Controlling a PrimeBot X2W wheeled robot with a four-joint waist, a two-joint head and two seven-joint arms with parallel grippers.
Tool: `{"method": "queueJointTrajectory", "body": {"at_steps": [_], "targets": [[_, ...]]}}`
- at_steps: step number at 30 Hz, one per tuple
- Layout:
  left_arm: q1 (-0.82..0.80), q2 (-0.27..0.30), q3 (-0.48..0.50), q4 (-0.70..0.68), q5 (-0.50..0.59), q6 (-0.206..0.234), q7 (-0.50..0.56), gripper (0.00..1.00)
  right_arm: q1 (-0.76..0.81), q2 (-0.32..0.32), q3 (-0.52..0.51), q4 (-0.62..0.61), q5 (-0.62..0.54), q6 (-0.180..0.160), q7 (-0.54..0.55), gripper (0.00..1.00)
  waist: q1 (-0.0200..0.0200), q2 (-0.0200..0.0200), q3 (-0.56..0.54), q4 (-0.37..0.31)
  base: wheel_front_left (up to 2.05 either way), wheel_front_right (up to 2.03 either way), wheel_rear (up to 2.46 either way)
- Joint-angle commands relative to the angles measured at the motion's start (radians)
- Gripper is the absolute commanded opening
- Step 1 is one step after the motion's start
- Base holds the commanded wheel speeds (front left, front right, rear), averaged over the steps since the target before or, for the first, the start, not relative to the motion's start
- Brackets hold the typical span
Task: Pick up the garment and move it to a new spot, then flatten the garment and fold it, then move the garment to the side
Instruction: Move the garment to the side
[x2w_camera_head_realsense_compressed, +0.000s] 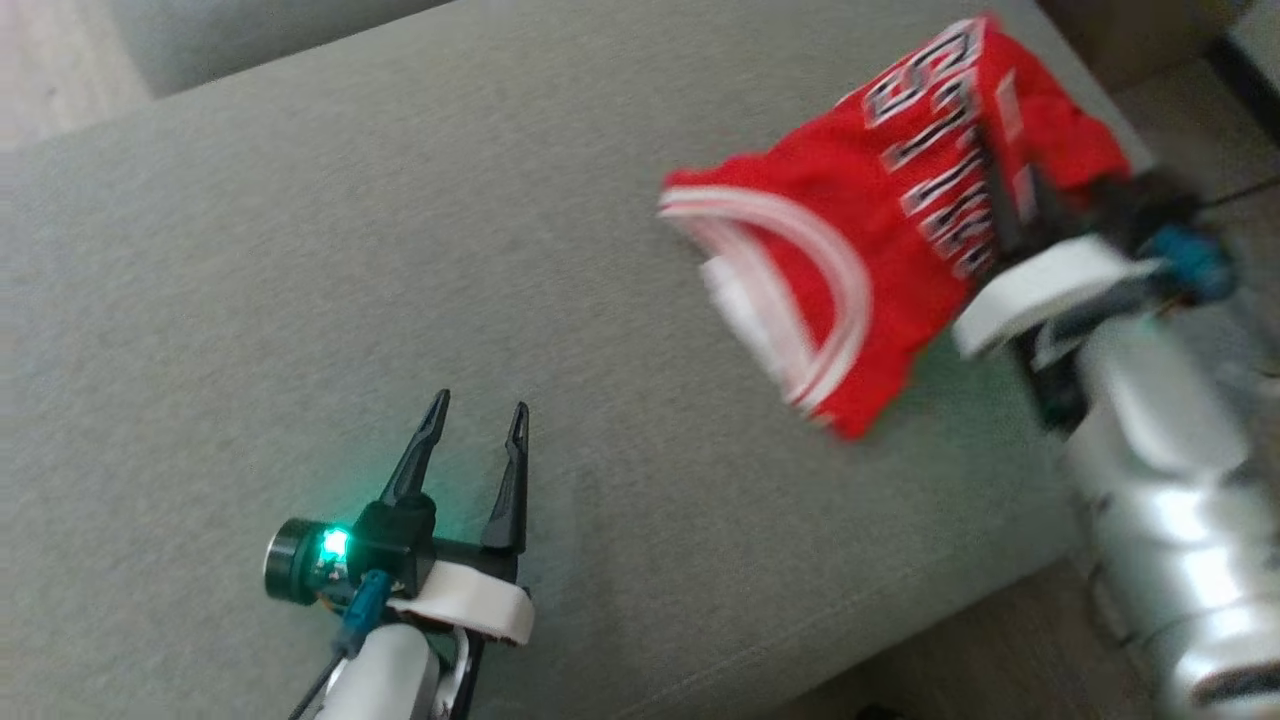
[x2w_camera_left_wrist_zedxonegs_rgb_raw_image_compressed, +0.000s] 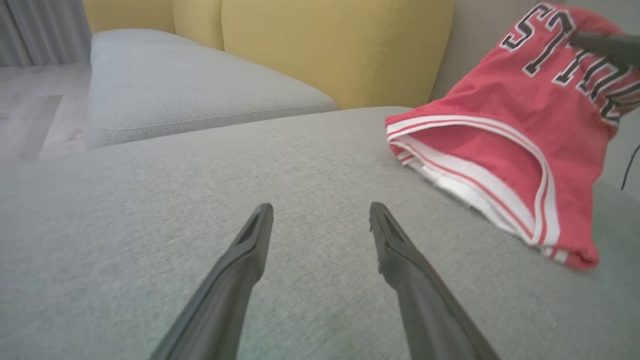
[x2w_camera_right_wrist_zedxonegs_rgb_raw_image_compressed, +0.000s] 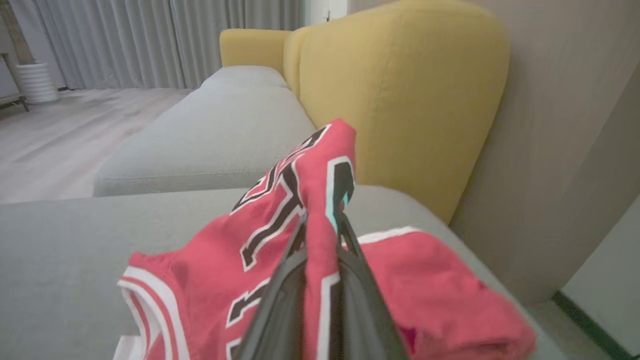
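On the far right corner of the grey seat cushion (x2w_camera_head_realsense_compressed: 300, 250), the red garment (x2w_camera_head_realsense_compressed: 850, 270) hung bunched from the right gripper (x2w_camera_right_wrist_zedxonegs_rgb_raw_image_compressed: 320, 222). Its two dark fingers were pinched nearly together w/ a fold of lettered fabric between them. The white-trimmed armhole end drooped toward the cushion, tho whether it touched couldn't be told thru the blur. The left gripper (x2w_camera_head_realsense_compressed: 478, 406) sat low over the cushion's near-left part, fingers spread wide w/ nothing between them, well apart from the garment. Around: a yellow backrest (x2w_camera_right_wrist_zedxonegs_rgb_raw_image_compressed: 400, 100) rose just beyond the cushion's far edge behind the garment, a tan wall panel (x2w_camera_right_wrist_zedxonegs_rgb_raw_image_compressed: 565, 150) stood right of it, and a second grey seat (x2w_camera_left_wrist_zedxonegs_rgb_raw_image_compressed: 175, 95) ran along the backrest's front, beyond the main cushion's far edge. Past that lay pale wood floor (x2w_camera_right_wrist_zedxonegs_rgb_raw_image_compressed: 60, 135), grey curtains (x2w_camera_right_wrist_zedxonegs_rgb_raw_image_compressed: 150, 40) and a white ribbed pot (x2w_camera_right_wrist_zedxonegs_rgb_raw_image_compressed: 35, 82). A thin dark cable (x2w_camera_left_wrist_zedxonegs_rgb_raw_image_compressed: 631, 167) hung at the right of the left wrist view. Edges: the cushion's right edge ran close by the right arm's silver forearm (x2w_camera_head_realsense_compressed: 1170, 480), and its near edge cut across the lower right of the head view w/ floor below. Bare grey fabric spread btwn the left gripper and the garment and over the cushion's left and mid parts.
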Motion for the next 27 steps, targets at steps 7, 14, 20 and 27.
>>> {"method": "queueJointTrajectory", "body": {"at_steps": [7,14,20,27], "targets": [[-0.043,0.003,0.031,-0.048,0.003,-0.003,-0.010,1.00,-0.193,-0.175,-0.139,0.143,-0.120,0.004,0.022,0.00,-0.0001,0.0000,0.046,0.118,0.00,0.00,0.00],[-0.052,0.003,0.046,-0.060,0.014,-0.002,-0.010,1.00,-0.249,-0.261,-0.279,0.216,-0.297,0.004,0.019,0.32,-0.0001,0.0000,0.070,0.154,0.00,0.00,0.00],[-0.058,0.003,0.056,-0.065,0.020,0.000,-0.010,1.00,-0.246,-0.228,-0.452,0.185,-0.434,0.004,0.009,1.00,-0.0001,0.0000,0.080,0.163,0.00,0.00,0.00],[-0.060,0.003,0.092,-0.075,0.028,0.026,-0.010,1.00,-0.181,-0.062,-0.551,-0.005,-0.473,0.004,-0.003,1.00,-0.0001,0.0000,0.063,0.192,0.00,0.00,0.00]]}}
